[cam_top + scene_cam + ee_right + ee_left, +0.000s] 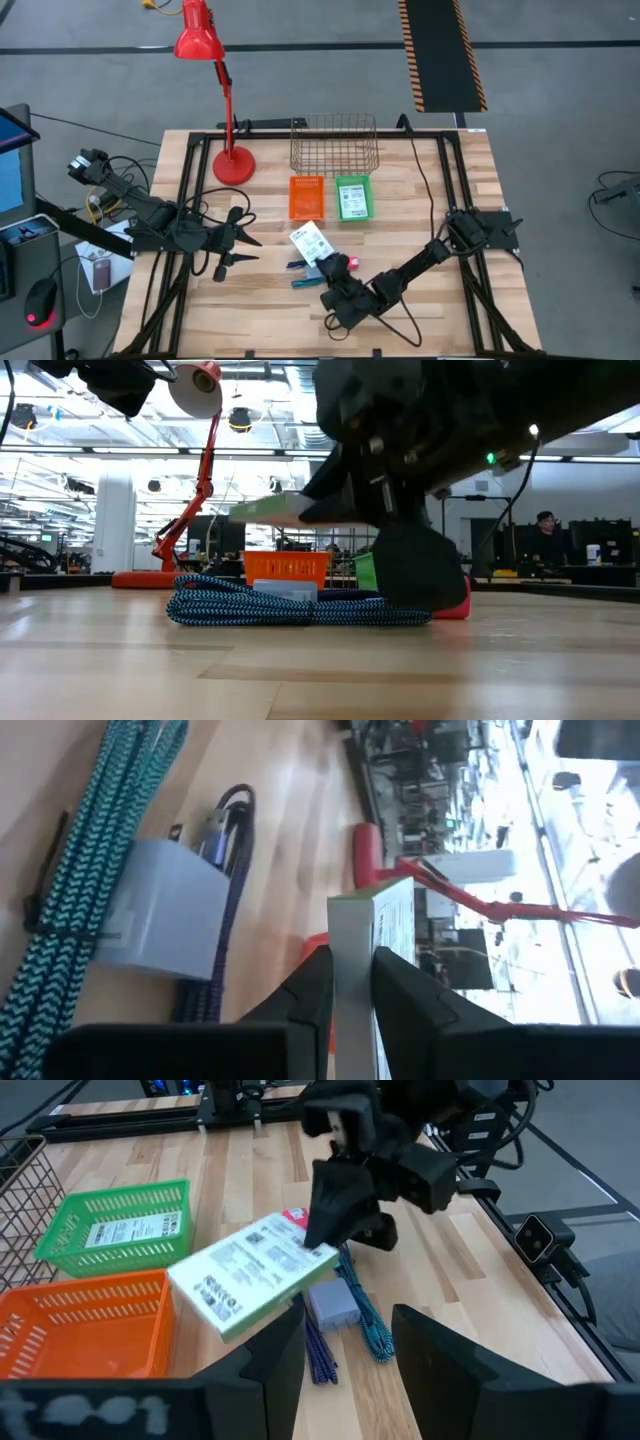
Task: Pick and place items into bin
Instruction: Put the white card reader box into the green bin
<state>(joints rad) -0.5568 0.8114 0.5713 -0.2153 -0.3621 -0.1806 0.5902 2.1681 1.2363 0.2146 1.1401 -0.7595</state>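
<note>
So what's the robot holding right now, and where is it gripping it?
The right gripper pinches a flat white box with a printed label by one narrow edge, lifted off the table. The left gripper is open and holds nothing.

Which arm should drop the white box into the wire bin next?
Right. The right gripper has its jaws shut on the white box, lifted off the table; the left gripper is open and empty, well away from the wire bin.
</note>
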